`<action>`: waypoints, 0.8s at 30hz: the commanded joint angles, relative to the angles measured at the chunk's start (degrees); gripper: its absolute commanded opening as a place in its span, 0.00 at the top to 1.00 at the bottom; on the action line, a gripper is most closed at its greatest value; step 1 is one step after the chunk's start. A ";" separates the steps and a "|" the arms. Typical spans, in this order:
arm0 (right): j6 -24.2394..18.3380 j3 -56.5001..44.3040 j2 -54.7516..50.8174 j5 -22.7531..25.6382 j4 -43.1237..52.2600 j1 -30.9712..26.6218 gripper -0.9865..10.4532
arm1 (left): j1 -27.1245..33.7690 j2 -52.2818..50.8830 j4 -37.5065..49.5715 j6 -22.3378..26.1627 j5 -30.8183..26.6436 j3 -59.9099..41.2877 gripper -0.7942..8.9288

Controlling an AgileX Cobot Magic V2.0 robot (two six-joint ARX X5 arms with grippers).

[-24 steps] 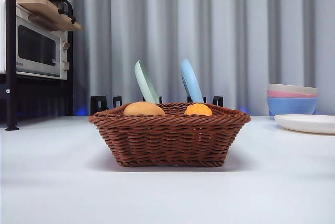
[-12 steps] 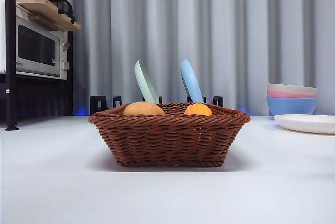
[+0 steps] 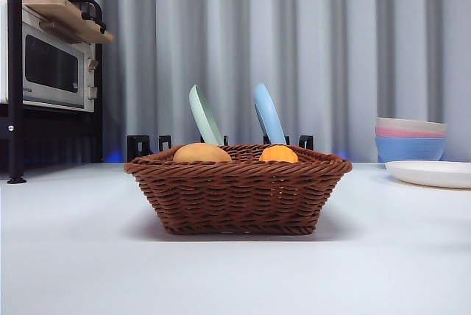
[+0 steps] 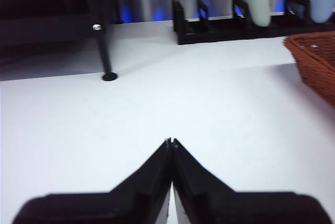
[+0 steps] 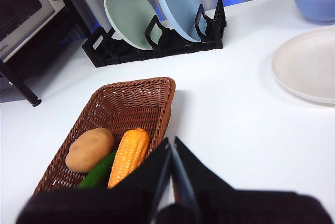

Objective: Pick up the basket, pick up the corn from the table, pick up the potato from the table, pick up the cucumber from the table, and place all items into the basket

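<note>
Only the left gripper moved since the earlier frames. One basket (image 3: 237, 193) sat mid-desk (image 3: 73, 256) holding one potato (image 5: 89, 149), one corn (image 5: 129, 155) and one cucumber (image 5: 98, 173). Left gripper (image 4: 171, 141) and right gripper (image 5: 171, 141) both closed, empty. No legible writing. Open desk all around.

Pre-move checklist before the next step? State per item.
1. Corn inside basket: ok.
2. Potato inside basket: ok, lying beside the corn.
3. Cucumber inside basket: ok, green end shows between potato and corn; the rest is hidden.
4. Left gripper empty: ok, jaws shut on nothing, over bare table off the basket's side.
5. Right gripper empty: ok, jaws shut, in front of the basket and off to its right.
6. Basket lifted: not ok, it sits flat on the table in the front view.
</note>
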 commanded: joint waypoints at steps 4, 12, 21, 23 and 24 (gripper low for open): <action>0.31 -0.20 -0.09 0.02 0.35 0.09 0.91 | 1.44 -0.20 -0.11 -0.59 -0.13 -0.83 0.92; 0.31 -0.20 -0.09 0.00 0.35 0.09 0.91 | 1.42 -0.20 -0.11 -0.59 -0.20 -0.83 0.92; 0.31 -0.20 -0.09 0.00 0.35 0.09 0.91 | 1.42 -0.20 -0.11 -0.59 -0.20 -0.83 0.92; 0.31 -0.20 -0.09 0.00 0.35 0.09 0.91 | 1.42 -0.20 -0.11 -0.59 -0.17 -0.83 0.92; 0.31 -0.20 -0.09 0.02 0.35 0.09 0.91 | 1.42 -0.20 -0.11 -0.59 -0.17 -0.83 0.92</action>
